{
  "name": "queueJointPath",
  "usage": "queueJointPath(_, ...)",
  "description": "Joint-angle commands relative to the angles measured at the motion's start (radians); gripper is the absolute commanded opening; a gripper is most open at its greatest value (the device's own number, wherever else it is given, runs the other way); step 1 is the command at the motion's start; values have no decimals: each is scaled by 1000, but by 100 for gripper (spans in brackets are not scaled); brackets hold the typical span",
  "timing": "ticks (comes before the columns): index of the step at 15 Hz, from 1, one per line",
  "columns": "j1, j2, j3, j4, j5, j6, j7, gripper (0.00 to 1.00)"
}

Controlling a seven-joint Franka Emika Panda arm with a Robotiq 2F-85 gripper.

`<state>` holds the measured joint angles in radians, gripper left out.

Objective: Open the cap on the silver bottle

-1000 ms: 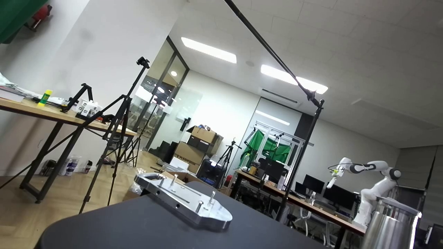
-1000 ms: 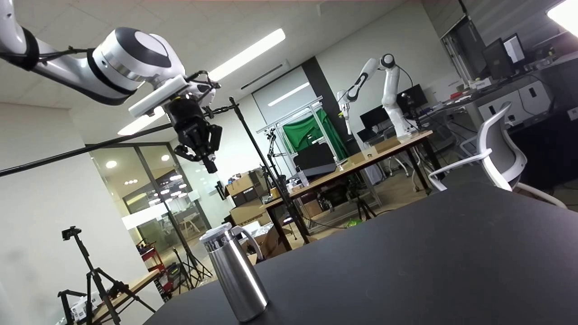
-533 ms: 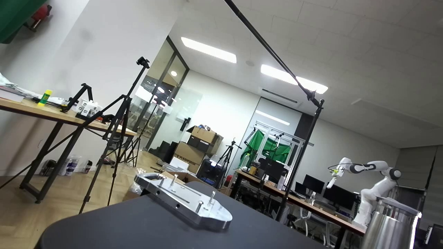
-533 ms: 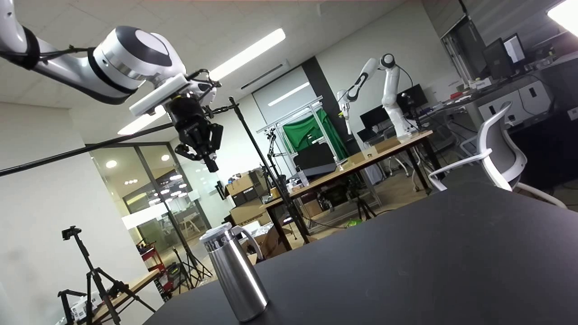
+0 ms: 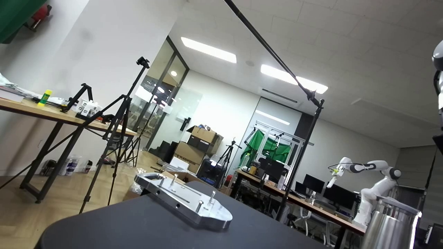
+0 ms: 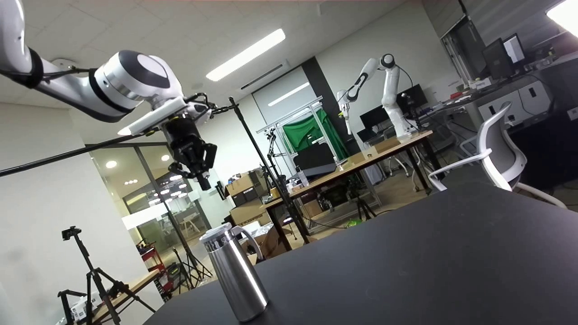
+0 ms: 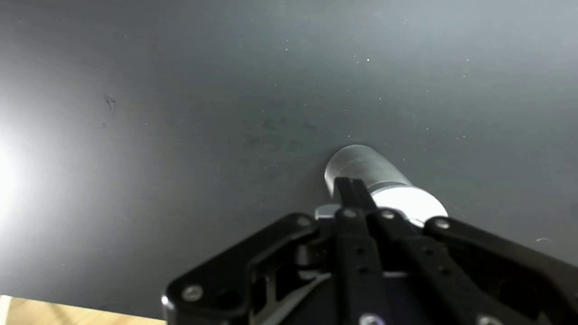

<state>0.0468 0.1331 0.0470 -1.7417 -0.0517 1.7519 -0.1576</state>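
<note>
The silver bottle stands upright on the dark table and has a handle on one side. It also shows at the lower right corner in an exterior view and in the wrist view. Its flat-topped cap is on the bottle; in the wrist view the cap looks bright white. My gripper is above the bottle, apart from it. In the wrist view the fingertips are together with nothing between them, and the fingers hide part of the bottle, the cap and the handle.
The dark table carries the bottle. A metal plate with upright pins lies on it in an exterior view. The table's edge and wooden floor show at the wrist view's lower left. A white chair stands behind the table.
My arm and gripper have moved down and slightly left in an exterior view, and part of the arm has come in at the right edge elsewhere. The bottle and cap have not moved.
</note>
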Motion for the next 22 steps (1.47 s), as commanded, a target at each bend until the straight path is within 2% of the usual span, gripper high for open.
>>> queueJointPath(1, 27, 45, 29, 1, 7, 47, 4, 0)
queueJointPath(6, 54, 90, 48, -42, -30, 196, 3, 0)
queueJointPath(12, 75, 87, 56, -124, -81, 375, 18, 0)
queueJointPath(22, 89, 75, 67, -177, -88, 464, 18, 0)
